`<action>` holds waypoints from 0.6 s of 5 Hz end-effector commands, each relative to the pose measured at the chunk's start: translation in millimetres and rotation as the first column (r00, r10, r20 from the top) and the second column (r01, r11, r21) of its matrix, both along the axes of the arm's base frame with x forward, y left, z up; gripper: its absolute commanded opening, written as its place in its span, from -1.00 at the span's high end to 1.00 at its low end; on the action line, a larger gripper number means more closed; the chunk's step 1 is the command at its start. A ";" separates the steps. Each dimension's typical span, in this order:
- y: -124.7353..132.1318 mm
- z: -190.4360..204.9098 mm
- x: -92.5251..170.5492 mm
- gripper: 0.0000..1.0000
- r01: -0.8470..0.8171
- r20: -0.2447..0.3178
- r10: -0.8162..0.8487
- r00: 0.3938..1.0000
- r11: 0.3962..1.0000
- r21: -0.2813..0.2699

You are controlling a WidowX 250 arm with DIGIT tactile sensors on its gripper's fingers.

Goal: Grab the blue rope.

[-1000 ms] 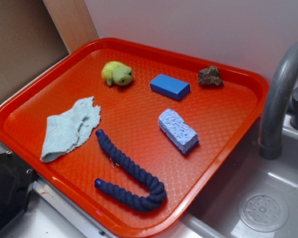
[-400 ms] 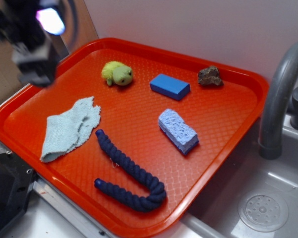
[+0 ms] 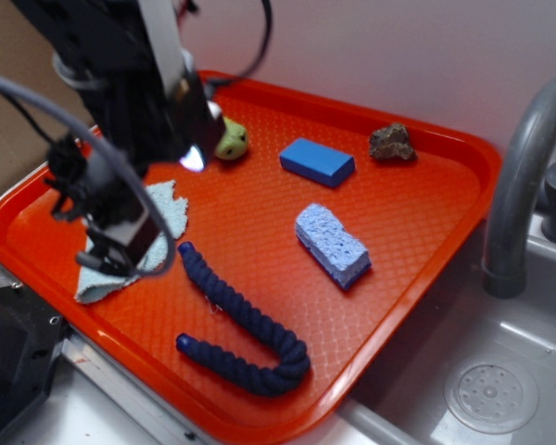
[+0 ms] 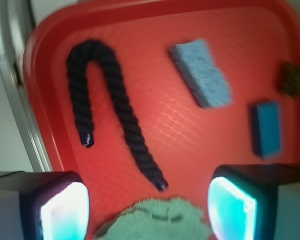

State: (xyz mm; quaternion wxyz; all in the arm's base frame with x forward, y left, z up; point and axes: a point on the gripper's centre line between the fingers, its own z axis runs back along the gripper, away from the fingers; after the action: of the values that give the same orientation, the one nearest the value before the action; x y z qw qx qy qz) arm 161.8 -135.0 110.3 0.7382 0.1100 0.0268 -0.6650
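The blue rope (image 3: pixel 246 324) is a thick navy twisted cord lying in a hook shape on the front part of the red tray (image 3: pixel 417 241). In the wrist view the rope (image 4: pixel 115 105) lies ahead of the fingers, one end near the cloth. My gripper (image 3: pixel 120 248) hangs above the pale green cloth (image 3: pixel 162 209), left of the rope's upper end, not touching the rope. Its jaws stand wide apart with nothing between them, and the glowing pads (image 4: pixel 65 212) frame the cloth (image 4: pixel 160 220).
On the tray also lie a periwinkle sponge (image 3: pixel 331 245), a solid blue block (image 3: pixel 317 161), a brown rock (image 3: pixel 392 143) and a yellow-green plush toy (image 3: pixel 230 139). A grey faucet (image 3: pixel 524 176) and sink with drain (image 3: pixel 491 397) are at right.
The arm has come in from the upper left and dropped over the cloth beside the rope's end. The objects on the tray have not moved.
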 end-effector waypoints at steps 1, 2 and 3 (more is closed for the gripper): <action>9.5 -43.9 2.7 -1.00 0.026 -0.014 -0.025 1.000 0.998 0.061; 9.1 -62.4 2.3 -1.00 0.072 -0.059 -0.068 0.996 0.994 0.082; 8.9 -78.4 1.4 -1.00 0.109 -0.094 -0.101 0.991 0.989 0.095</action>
State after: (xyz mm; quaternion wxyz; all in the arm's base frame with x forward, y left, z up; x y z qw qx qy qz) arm 173.5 -134.0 27.9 0.6977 0.1191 0.0961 -0.6999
